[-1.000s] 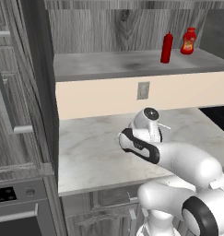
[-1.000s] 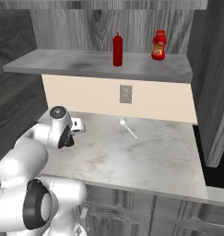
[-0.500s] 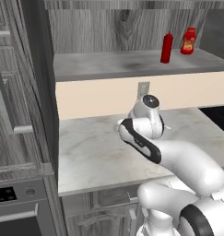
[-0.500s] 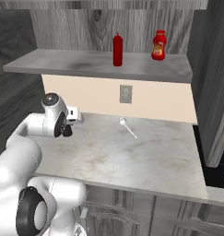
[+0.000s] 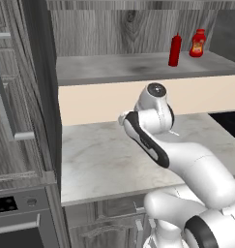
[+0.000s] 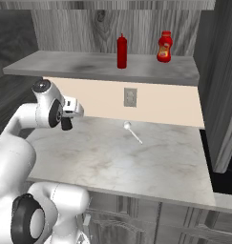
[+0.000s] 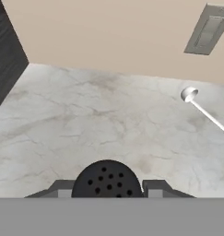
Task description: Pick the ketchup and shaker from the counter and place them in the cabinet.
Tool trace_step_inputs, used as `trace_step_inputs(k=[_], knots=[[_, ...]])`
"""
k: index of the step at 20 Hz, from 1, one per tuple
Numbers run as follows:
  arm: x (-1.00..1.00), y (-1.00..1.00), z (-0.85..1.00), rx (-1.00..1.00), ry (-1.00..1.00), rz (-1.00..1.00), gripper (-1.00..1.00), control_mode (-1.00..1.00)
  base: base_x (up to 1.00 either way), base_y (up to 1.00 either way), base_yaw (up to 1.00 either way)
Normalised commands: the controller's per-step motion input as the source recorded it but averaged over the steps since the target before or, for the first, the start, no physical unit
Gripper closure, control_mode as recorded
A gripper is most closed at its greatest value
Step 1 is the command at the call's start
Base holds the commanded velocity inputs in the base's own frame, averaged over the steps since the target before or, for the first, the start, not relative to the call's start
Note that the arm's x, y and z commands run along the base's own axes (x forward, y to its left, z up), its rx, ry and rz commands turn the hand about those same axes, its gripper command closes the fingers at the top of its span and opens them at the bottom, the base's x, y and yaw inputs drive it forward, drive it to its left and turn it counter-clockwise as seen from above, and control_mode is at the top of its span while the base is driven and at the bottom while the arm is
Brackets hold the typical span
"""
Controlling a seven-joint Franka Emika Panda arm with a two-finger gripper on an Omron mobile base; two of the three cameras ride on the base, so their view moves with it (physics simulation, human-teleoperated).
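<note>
Counter (image 6: 136, 162) fills centre & lower half of right base view, pale marble, w/ beige backsplash behind it. Cabinet (image 6: 89, 66) runs across top of frame, grey grained shelf board & back panel. Arm rises at lower left of right base view, bent up over counter's left part. Ketchup (image 6: 121, 51) stands upright on cabinet shelf, upper centre of frame; in left base view it sits upper right (image 5: 175, 50). Squat red bottle w/ yellow label (image 6: 164, 46) upright just right of ketchup, apart from it. Wall outlet (image 6: 130, 96) on backsplash, centre. White spoon (image 6: 132, 131) lies on counter below outlet. Gripper (image 6: 67, 123) at left-centre, above counter, jaws closed tight on shaker (image 7: 107, 179): black perforated dome at bottom centre of hand view between fingertips (image 7: 155, 186)
</note>
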Motion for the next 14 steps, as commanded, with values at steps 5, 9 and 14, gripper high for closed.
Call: trace_step_inputs(k=[5,9,14], knots=[[-0.14,0.00,0.58,0.00,-0.03,-0.06,1.00,-1.00,0.00,0.00,0.00],[-0.17,-0.01,0.57,0.00,-0.07,-0.01,1.00,-1.00,0.00,0.00,0.00],[-0.18,-0.05,0.57,0.03,-0.08,0.00,1.00,-1.00,0.00,0.00,0.00]])
